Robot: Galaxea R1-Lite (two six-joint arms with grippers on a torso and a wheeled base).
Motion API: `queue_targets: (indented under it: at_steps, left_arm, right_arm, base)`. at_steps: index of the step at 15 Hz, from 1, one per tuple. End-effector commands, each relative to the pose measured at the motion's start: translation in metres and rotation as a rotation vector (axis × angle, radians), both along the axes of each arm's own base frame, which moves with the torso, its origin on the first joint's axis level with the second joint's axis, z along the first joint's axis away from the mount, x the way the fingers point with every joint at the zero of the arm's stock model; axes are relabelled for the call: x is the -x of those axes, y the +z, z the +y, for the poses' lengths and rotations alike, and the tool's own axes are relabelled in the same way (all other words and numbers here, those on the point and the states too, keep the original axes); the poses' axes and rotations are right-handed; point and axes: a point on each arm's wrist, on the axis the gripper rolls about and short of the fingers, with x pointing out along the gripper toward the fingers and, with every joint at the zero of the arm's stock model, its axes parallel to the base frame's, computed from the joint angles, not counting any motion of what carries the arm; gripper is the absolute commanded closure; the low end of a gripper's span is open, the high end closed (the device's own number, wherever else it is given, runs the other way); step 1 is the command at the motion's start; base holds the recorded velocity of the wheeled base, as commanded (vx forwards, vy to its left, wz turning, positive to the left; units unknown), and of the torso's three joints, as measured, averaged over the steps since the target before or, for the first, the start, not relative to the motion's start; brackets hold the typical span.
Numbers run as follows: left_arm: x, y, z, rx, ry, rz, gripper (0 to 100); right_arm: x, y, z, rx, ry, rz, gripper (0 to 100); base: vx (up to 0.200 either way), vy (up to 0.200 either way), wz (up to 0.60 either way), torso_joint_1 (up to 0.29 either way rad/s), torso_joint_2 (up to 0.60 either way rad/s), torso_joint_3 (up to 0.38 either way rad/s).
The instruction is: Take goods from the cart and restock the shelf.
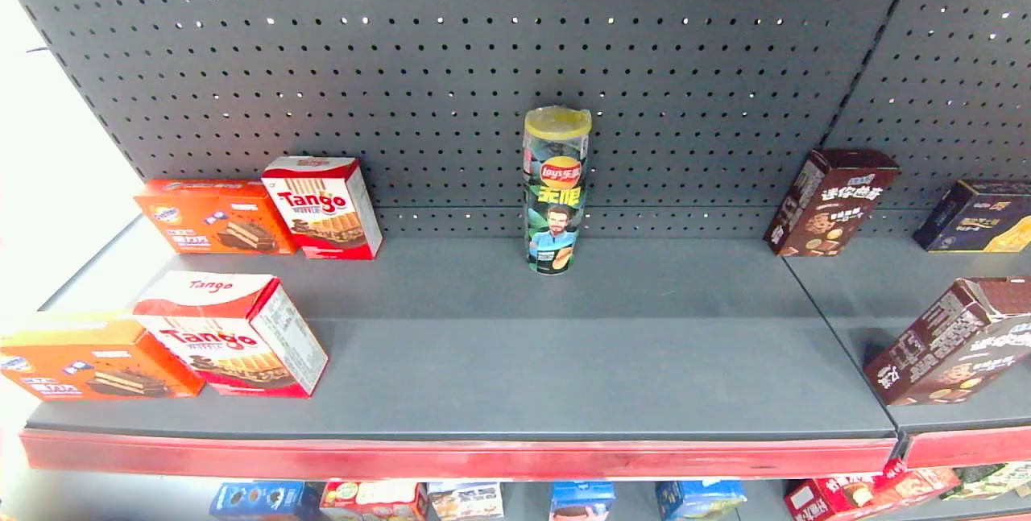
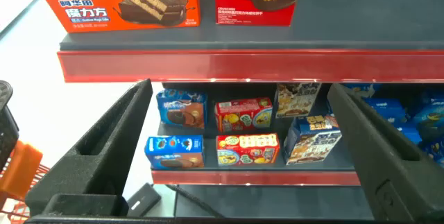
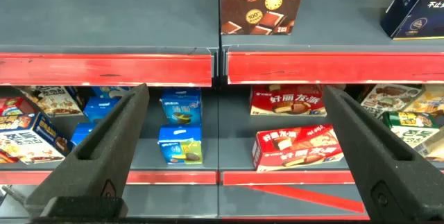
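A tall chips can (image 1: 556, 191) with a yellow lid stands upright at the back middle of the grey shelf (image 1: 515, 376). My left gripper (image 2: 241, 92) is open with nothing between its fingers, level with the shelf's red front edge (image 2: 250, 64), below an orange cake box (image 2: 125, 1). My right gripper (image 3: 236, 93) is also open and holds nothing. It faces the red edge (image 3: 291, 68) below a brown cookie box (image 3: 262, 2).
Orange cake boxes (image 1: 211, 217) and red-and-white wafer boxes (image 1: 233, 334) fill the shelf's left. Brown cookie boxes (image 1: 830, 200) and a dark blue box (image 1: 975, 215) stand at the right. Lower shelves hold blue (image 2: 177, 151) and red boxes (image 3: 298, 148). An orange and black object (image 2: 17, 172) shows beside the left gripper.
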Motion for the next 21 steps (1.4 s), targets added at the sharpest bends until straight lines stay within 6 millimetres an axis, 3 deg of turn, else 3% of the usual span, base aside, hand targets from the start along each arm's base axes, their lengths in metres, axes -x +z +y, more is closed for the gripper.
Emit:
queue_targets:
  at_steps: [1,5,19,21]
  left_arm:
    - [-0.0001,0.0,0.0,0.0,-0.002,0.002,0]
    - [-0.0001,0.0,0.0,0.0,0.0,0.002,0]
    - [-0.0001,0.0,0.0,0.0,-0.002,0.002,0]
    - [-0.0001,0.0,0.0,0.0,-0.002,0.002,0]
  right_arm:
    - [0.0,0.0,0.0,0.0,0.0,0.001,0]
    - [0.0,0.0001,-0.0001,-0.005,-0.003,-0.001,0]
    - [0.0,0.0001,-0.0001,-0.006,-0.006,-0.001,0]
    - [0.0,0.0001,-0.0001,-0.006,-0.006,-0.001,0]
  base:
    - [0.0,0.0,0.0,0.0,0.0,0.0]
    - [0.0,0.0,0.0,0.0,0.0,0.0]
    - [0.0,0.0,0.6,0.003,0.0,0.002]
    - [0.0,0.0,0.0,0.0,0.0,0.0]
